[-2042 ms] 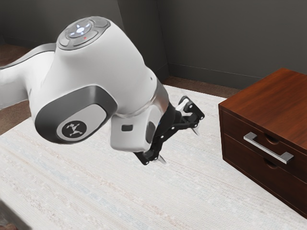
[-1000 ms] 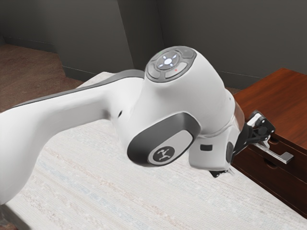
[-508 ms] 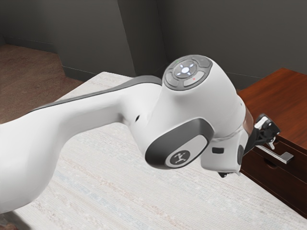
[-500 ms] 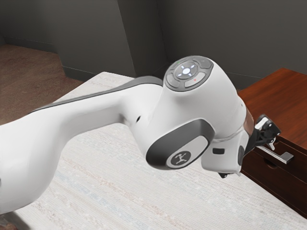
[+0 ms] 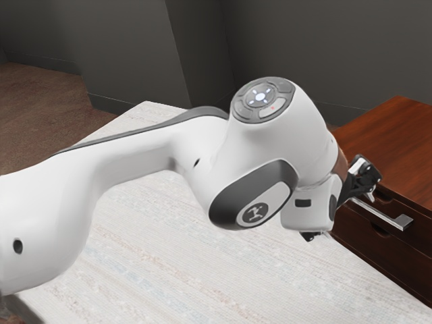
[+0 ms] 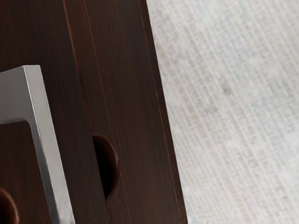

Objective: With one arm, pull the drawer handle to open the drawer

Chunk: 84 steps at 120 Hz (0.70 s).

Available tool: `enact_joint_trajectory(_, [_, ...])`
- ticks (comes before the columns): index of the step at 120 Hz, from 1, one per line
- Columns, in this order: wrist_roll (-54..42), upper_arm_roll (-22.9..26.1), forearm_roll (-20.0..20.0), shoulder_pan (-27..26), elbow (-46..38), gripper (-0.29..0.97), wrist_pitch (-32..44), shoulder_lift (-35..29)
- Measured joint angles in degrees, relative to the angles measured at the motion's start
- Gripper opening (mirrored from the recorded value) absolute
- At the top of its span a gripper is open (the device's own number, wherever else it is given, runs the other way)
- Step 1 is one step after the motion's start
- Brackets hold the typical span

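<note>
A dark wooden cabinet [image 5: 391,138] stands at the exterior view's right, with a silver bar handle [image 5: 388,214] on its upper drawer front [image 5: 422,219]. My black gripper [image 5: 343,206] is at the handle's near end, and its fingers stand wide apart, open. One finger [image 5: 364,177] shows above the bar and the other's tip [image 5: 312,235] pokes out below the white wrist. That end of the handle is hidden behind the hand. In the wrist view the handle's bent end [image 6: 42,140] sits close under the hand against the dark drawer front [image 6: 117,93].
The cabinet stands on a pale woven rug [image 5: 202,270], which also lies beside it in the wrist view [image 6: 233,116]. Brown floor [image 5: 40,101] and dark grey walls [image 5: 304,40] lie behind. My bulky white arm [image 5: 135,182] crosses the middle of the exterior view.
Over two seconds my hand swung across the rug to the handle. In the last half second it drew slightly toward the exterior view's left. The handle's far end has not moved.
</note>
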<state>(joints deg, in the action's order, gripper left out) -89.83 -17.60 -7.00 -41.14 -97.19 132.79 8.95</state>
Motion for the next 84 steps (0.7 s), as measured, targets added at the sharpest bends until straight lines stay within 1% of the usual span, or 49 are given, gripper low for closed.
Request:
enact_joint_trajectory(33, [-0.03,0.27,0.25,0.02,0.32,0.69,0.63,1.68])
enact_joint_trajectory(56, [-0.04,0.29,0.24,0.15,1.49,0.68,1.0,2.94])
enact_joint_trajectory(84, [-0.05,0.35,0.33,1.14,1.71,0.69,1.32,4.11])
